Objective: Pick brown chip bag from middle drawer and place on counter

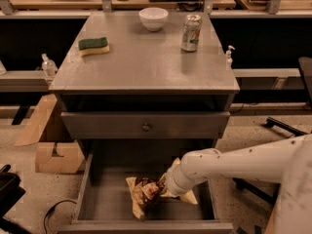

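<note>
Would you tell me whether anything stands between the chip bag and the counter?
Nothing lies on the bag; the gripper is at it in the open drawer. The closed upper drawer stands between it and the counter; sponge, bowl, can sit farther back.

The desk and middle drawer look like smooth, matt gray-painted wood. The brown chip bag is crinkly, slightly glossy film. The pincer sits in the drawer against the bag, on a smooth white plastic-looking arm. The white bowl is glossy, and the can is shiny metal.

1 white bowl, 1 soda can and 1 sponge stand well apart.
</note>
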